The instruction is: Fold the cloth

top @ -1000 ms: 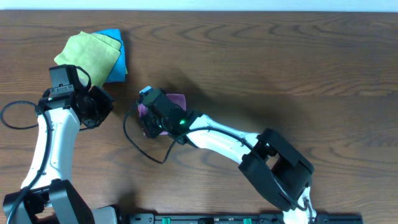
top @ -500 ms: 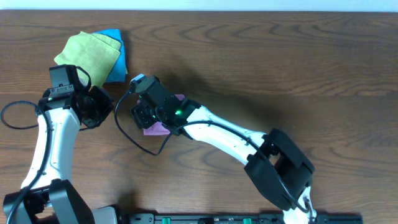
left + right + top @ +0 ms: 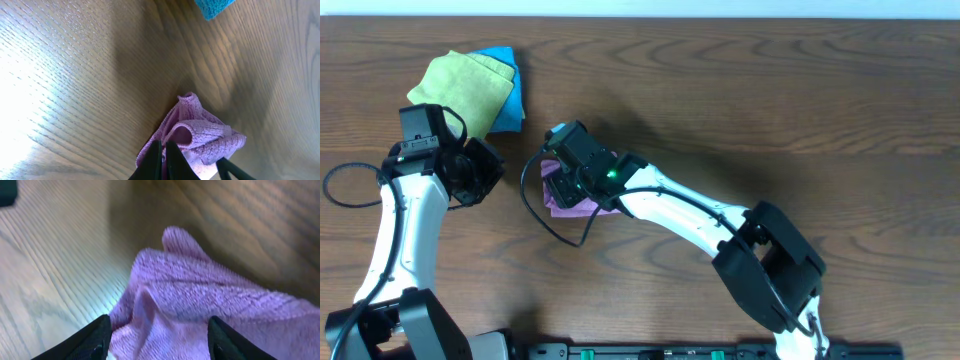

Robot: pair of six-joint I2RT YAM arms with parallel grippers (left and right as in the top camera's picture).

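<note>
The soft lilac microfibre cloth (image 3: 563,205) lies as a crumpled lump on the brown wooden table (image 3: 800,110), near the bright blue cloth (image 3: 510,105), on its near right side. Compared with one second ago, the lump sits a little nearer to the robot and more of it shows below the wrist. The right gripper (image 3: 160,330), which swung towards the blue cloth half a second ago, is again over the lump. Its jaws stand wide with the lilac folds below them and grip nothing. I judge that the cloth was only pushed, not spread, so no fold is made yet. The left gripper (image 3: 164,150) waits on the near left side of the blue cloth, its jaws almost together and empty. A lime-green cloth (image 3: 460,85) lies on the blue cloth. Far to the right of the blue cloth the wood is bare, which gives room for spreading. A black cable (image 3: 532,210) loops beside the lump and could catch.
</note>
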